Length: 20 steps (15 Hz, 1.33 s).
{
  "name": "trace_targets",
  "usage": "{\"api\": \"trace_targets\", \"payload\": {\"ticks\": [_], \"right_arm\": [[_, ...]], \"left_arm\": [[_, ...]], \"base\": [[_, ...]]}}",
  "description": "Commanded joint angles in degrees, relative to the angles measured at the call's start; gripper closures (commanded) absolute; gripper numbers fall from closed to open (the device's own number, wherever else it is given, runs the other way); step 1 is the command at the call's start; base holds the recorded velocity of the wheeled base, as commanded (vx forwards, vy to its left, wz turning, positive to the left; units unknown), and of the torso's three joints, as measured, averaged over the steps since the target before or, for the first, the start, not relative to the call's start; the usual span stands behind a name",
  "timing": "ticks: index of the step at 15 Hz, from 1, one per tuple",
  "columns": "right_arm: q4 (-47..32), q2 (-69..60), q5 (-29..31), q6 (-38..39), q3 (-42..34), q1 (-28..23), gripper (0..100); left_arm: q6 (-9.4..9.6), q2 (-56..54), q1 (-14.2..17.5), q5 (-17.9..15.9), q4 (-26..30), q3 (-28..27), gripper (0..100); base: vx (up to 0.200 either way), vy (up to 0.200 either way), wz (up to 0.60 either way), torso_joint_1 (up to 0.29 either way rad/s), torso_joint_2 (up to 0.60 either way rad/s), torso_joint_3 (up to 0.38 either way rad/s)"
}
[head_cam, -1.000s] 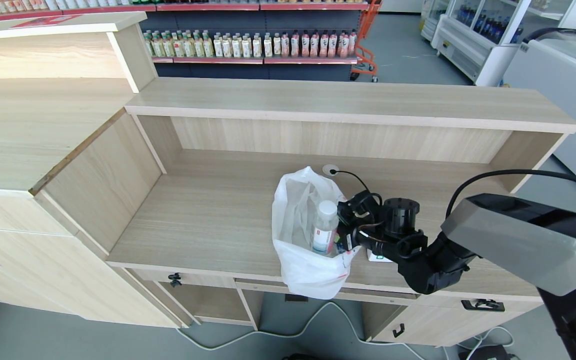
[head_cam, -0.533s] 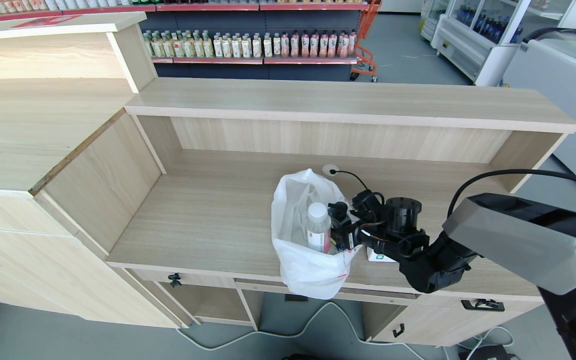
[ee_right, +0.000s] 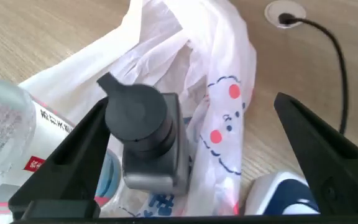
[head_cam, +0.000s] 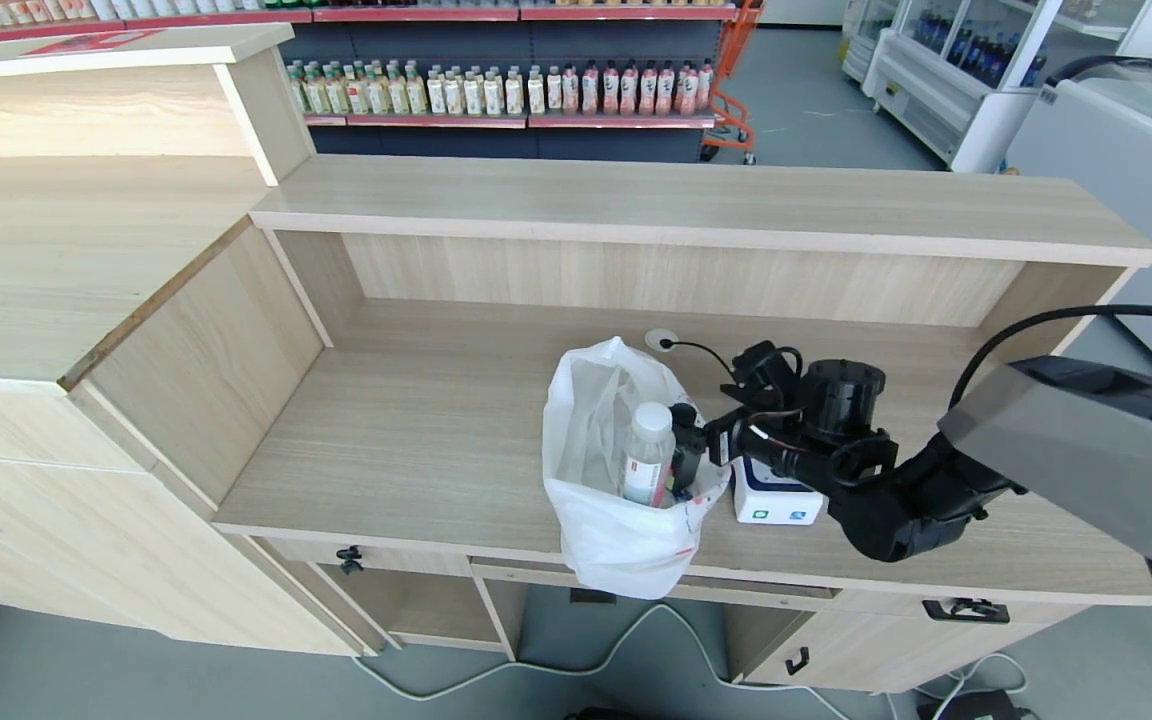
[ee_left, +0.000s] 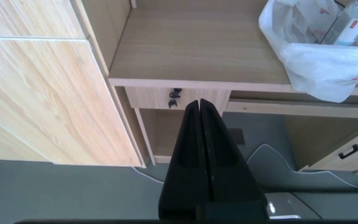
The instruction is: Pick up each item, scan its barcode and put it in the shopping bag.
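A white shopping bag (head_cam: 601, 520) (ee_right: 185, 68) (ee_left: 316, 53) stands open at the counter's front edge. Inside it a clear bottle with a white cap (head_cam: 649, 455) (ee_right: 5, 124) (ee_left: 353, 18) stands upright beside a dark grey bottle with a black cap (head_cam: 684, 462) (ee_right: 145, 140). My right gripper (head_cam: 708, 440) (ee_right: 191, 102) is open just right of the bag's mouth, its fingers (ee_right: 73, 168) wide apart and the dark bottle near one of them. A white and blue scanner (head_cam: 776, 497) (ee_right: 284, 196) sits under that wrist. My left gripper (ee_left: 199, 106) is shut, low in front of the counter's cabinets.
A black cable runs from a grommet (head_cam: 660, 340) to the scanner. A raised ledge (head_cam: 696, 205) overhangs the back of the counter (head_cam: 416, 430), and a side wall (head_cam: 206, 370) closes its left end. Drawer handles (head_cam: 964, 608) sit below the front edge.
My right gripper has opened wide and lifted a little at the bag's mouth. The clear bottle stays standing in the bag.
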<state>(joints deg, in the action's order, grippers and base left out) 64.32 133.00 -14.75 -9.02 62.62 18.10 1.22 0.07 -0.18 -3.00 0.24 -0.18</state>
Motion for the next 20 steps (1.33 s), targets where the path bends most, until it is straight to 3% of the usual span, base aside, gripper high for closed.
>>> {"api": "trace_targets", "payload": {"ticks": [1,6,8,12,15,18,20], "right_arm": [[-0.07,-6.44,-0.81,0.06,-2.07,-1.76,0],[-9.21,-29.46,-0.54,6.47,-7.87,-2.28,0],[-11.76,-41.59,1.13,7.61,-16.92,-3.51,0],[-17.21,-64.62,14.66,7.61,-40.65,-8.87,0],[-23.54,-80.62,21.34,7.18,-55.15,-8.70,0],[-33.38,-95.91,20.90,6.74,-61.66,-13.62,0],[-40.41,-105.93,16.95,6.65,-62.62,-17.22,0]], "left_arm": [[0.01,0.01,0.01,0.01,0.02,0.01,100],[0.01,0.01,0.01,0.01,0.02,0.01,100],[0.01,0.01,0.01,0.01,0.02,0.01,100],[0.01,0.01,0.01,0.01,0.02,0.01,100],[0.01,0.01,0.01,0.01,0.02,0.01,100],[0.01,0.01,0.01,0.01,0.02,0.01,100],[0.01,0.01,0.01,0.01,0.02,0.01,100]], "base": [[0.000,0.000,0.00,0.000,0.00,0.000],[0.000,0.000,0.00,0.000,0.00,0.000],[0.000,0.000,0.00,0.000,0.00,0.000],[0.000,0.000,0.00,0.000,0.00,0.000],[0.000,0.000,0.00,0.000,0.00,0.000],[0.000,0.000,0.00,0.000,0.00,0.000],[0.000,0.000,0.00,0.000,0.00,0.000]]}}
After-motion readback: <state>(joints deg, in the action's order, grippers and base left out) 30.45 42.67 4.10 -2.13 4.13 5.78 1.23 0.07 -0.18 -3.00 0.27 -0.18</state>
